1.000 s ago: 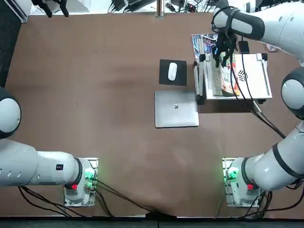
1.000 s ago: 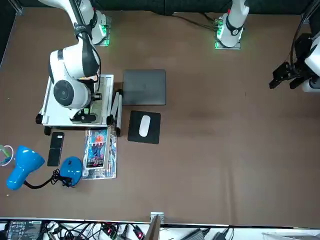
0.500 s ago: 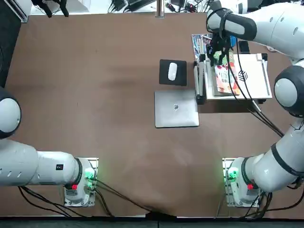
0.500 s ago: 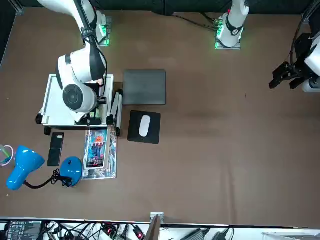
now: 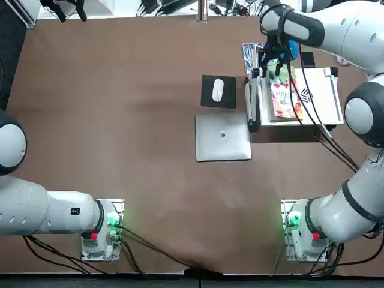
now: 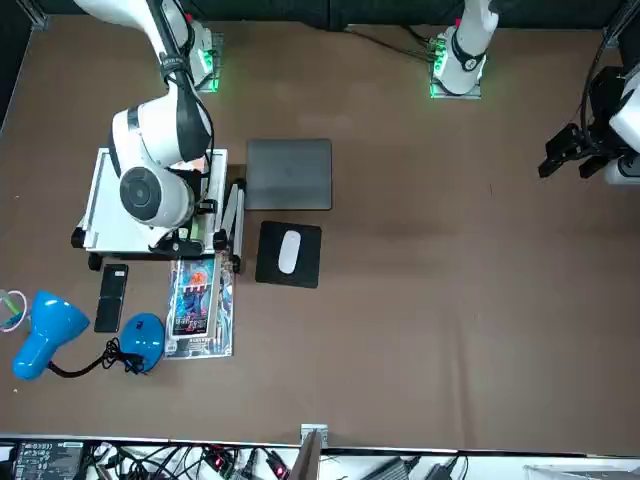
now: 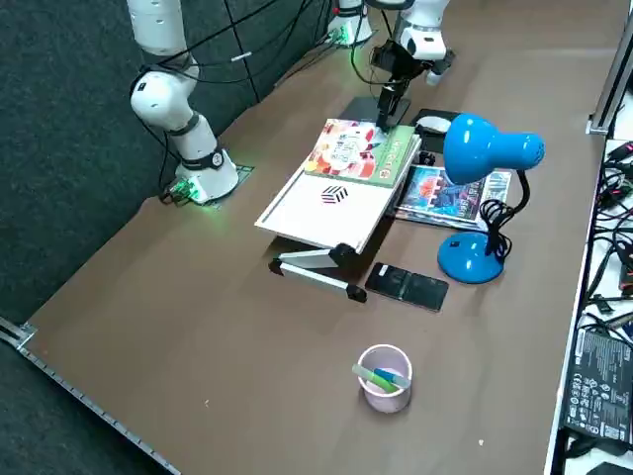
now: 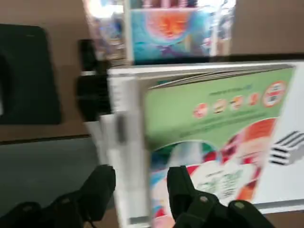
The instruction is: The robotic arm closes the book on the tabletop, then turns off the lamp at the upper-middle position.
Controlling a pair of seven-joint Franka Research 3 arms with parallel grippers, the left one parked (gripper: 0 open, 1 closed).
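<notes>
The book (image 5: 285,99) lies shut on a white stand (image 5: 321,102), green cover with a red-and-white picture facing up (image 7: 361,150). My right gripper (image 5: 273,60) hangs open above the book's corner at the stand's edge nearest the mouse, gripping nothing. In the right wrist view its fingers (image 8: 183,187) spread over the green cover (image 8: 218,128) and the stand's white edge. The lamp has a blue disc base (image 6: 143,335), a black neck and a blue head (image 6: 45,335). It stands beyond the stand (image 7: 470,262), a few hand's widths from the gripper (image 7: 386,114). The arm hides most of it in the top view.
A blue-pictured leaflet (image 6: 197,305) and a black phone (image 6: 112,297) lie between the stand and the lamp. A white mouse (image 5: 218,90) on a black pad and a grey laptop (image 5: 222,137) sit beside the stand. A cup (image 7: 385,377) with pens stands near the table's right edge.
My right gripper has moved from over the book's middle toward its far corner by the leaflet. The book's green cover now shows more, though still partly under the gripper.
</notes>
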